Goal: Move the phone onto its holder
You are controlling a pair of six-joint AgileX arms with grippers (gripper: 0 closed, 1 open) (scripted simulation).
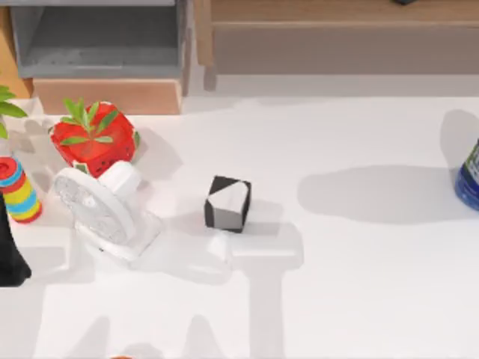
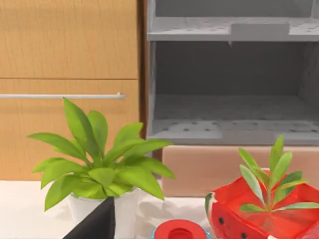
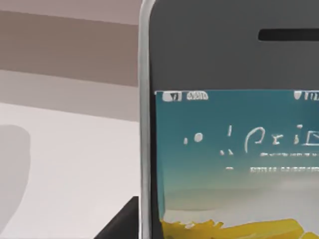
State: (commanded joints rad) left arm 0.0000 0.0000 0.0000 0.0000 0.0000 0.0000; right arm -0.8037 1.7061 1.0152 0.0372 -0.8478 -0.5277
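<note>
Phone (image 3: 234, 149) is seen close up, upright, directly ahead of the right wrist camera, probably held for transfer; the grip itself cannot be told. Black-and-white holder (image 1: 227, 203) stands mid-table. Left arm is parked by the plants.

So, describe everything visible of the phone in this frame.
The phone shows close up in the right wrist view: a slim slab with a dark front and a pale, metallic-looking rim along one long edge. A dark speaker slot sits near its end. The screen is lit, teal fading to yellow, with a status bar and white text too blurred to read. Behind it lie the white table and a brownish wall. What holds or touches the phone cannot be made out.
</note>
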